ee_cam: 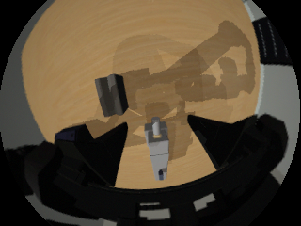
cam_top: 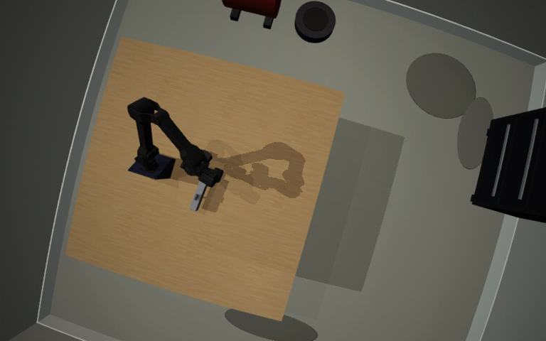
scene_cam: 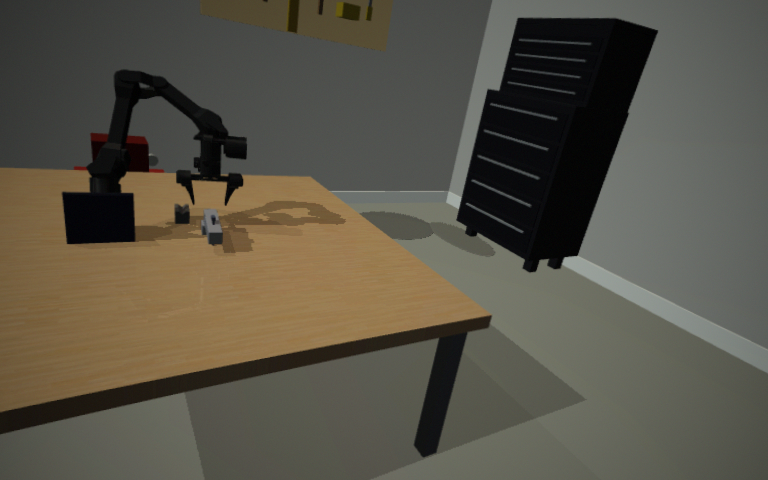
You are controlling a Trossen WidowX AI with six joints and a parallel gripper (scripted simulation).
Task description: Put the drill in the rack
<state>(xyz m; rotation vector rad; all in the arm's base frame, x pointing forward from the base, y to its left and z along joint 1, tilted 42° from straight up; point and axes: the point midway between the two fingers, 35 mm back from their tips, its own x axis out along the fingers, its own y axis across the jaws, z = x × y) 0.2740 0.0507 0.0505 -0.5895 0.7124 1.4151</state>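
Hanging wide open and empty, the gripper point(scene_cam: 210, 198) sits right above the drill point(scene_cam: 211, 225), whose long side points away between both fingers.

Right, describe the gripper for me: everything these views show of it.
The gripper is black, with two tapered fingers hanging from a crossbar at the end of the arm. It points straight down, jaws spread wide, nothing between them. It hovers just above the wooden table, touching nothing. In the wrist view its fingers straddle the pale grey block below; a small dark block sits off to one side on the table.
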